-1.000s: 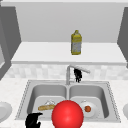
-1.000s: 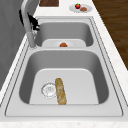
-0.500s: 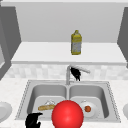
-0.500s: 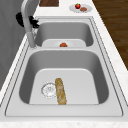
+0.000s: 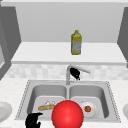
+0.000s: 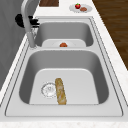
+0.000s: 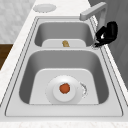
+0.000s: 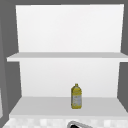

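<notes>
**At the tap, one hand up and one hand low**

Behind the sink's divider, my right hand hangs just under the faucet spout, close against its upright pipe. From the right side view its fingers curl down toward the faucet's base, bent as if to take hold, though I cannot tell whether they actually touch the metal or close on anything. My judgement is that the hand sits there because the faucet is the one thing within its reach.

My left hand floats low at the front edge of the counter, near the left basin, its fingers curled loosely around nothing.

Counting what lies about: the double sink has two basins. One baguette lies flat in the left basin, just beside the drain, probably dropped there to be out of the way. One white plate rests in the right basin with one small orange-red piece of food at its centre. One yellow bottle stands upright on the lower shelf above. One large red round shape shows only in the front view. Another plate on the far counter carries two small items.
</notes>
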Tool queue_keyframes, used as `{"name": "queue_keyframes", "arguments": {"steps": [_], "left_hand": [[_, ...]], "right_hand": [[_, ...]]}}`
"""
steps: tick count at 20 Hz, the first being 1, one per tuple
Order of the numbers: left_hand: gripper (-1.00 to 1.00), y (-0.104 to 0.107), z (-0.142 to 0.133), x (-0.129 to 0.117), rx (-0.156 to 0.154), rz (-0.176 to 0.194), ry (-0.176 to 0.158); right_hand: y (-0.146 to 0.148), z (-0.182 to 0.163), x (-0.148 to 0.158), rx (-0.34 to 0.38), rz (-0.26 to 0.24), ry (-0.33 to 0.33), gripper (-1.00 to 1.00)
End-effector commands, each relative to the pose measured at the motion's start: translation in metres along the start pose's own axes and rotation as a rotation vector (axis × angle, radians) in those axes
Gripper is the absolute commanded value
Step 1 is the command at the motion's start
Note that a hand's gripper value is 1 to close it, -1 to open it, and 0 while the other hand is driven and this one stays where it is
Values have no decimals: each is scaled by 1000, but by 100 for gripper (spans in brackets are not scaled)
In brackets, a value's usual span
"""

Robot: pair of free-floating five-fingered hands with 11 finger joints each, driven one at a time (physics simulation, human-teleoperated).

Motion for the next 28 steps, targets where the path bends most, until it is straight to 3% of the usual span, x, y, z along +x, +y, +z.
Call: {"name": "queue_keyframes", "arguments": {"steps": [1, 28], "left_hand": [[0, 0, 0, 0, 0, 0, 0], [0, 0, 0, 0, 0, 0, 0]], "right_hand": [[-8, 23, 0, 10, 39, -22, 100], [-4, 26, 17, -19, 4, 42, 100]]}}
